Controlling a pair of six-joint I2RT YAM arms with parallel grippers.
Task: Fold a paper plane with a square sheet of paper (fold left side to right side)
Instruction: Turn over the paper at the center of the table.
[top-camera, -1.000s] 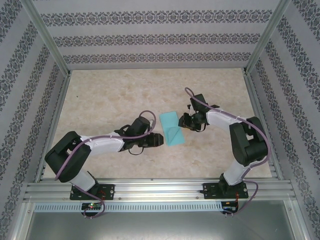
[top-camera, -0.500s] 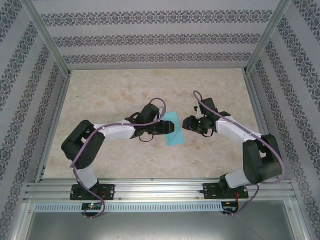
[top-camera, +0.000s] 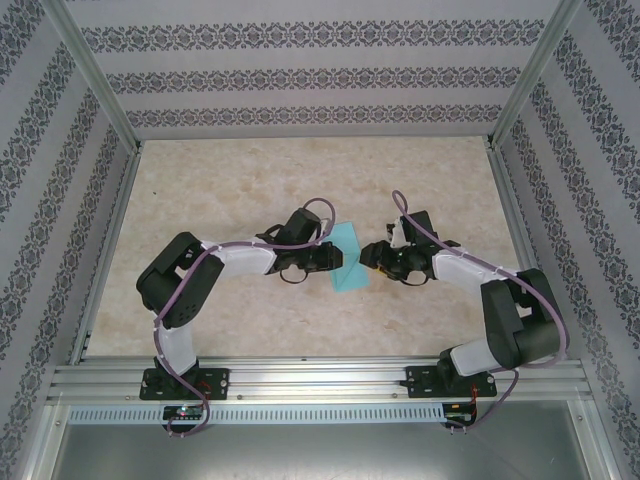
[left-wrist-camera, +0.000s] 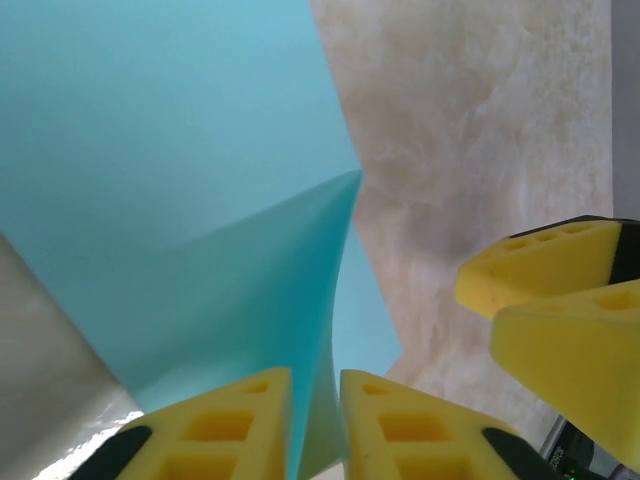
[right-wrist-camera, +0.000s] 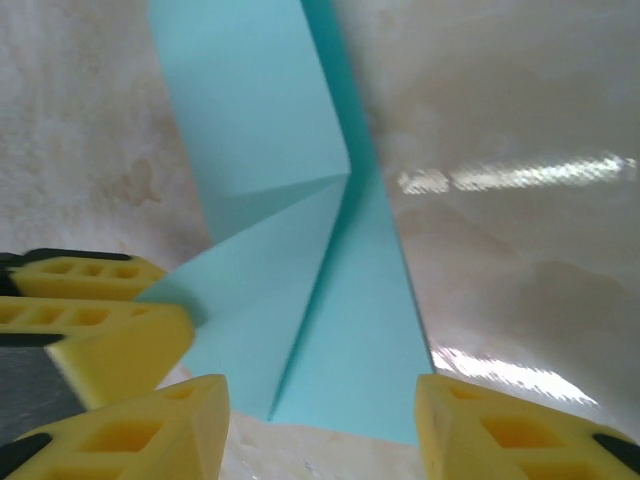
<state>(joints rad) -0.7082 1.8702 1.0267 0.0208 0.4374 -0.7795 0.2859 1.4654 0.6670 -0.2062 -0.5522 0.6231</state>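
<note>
Lying near the middle of the pale marbled worktop (top-camera: 220, 180), the turquoise sheet of paper (top-camera: 352, 271) is seen partly folded, with only its turquoise face shown and its long axis running roughly from 12 to 6 o'clock in the top view. It is approached from both sides: the left gripper (top-camera: 338, 258) is brought in from 9 o'clock and the right gripper (top-camera: 371, 255) from 3 o'clock, so that the paper is flanked by the two. In the left wrist view a flap of the paper is raised off the flat layer beneath, a soft crease being drawn across it toward 2 o'clock, and the lifted edge is carried down into the narrow slot between the yellow fingers (left-wrist-camera: 215, 430) — they are drawn close together and the flap is not yet pinched between them. The right gripper's yellow fingers are found at 4 o'clock in that view, over bare worktop just beside the paper's edge; whether the paper is touched by them cannot be told. In the right wrist view those fingers (right-wrist-camera: 520, 430) are held well spread, nothing being gripped, and the near end of the folded paper is framed between them. Fold lines are seen meeting near the frame's centre, and the left gripper's fingers are set against the paper's corner at 9 o'clock.
</note>
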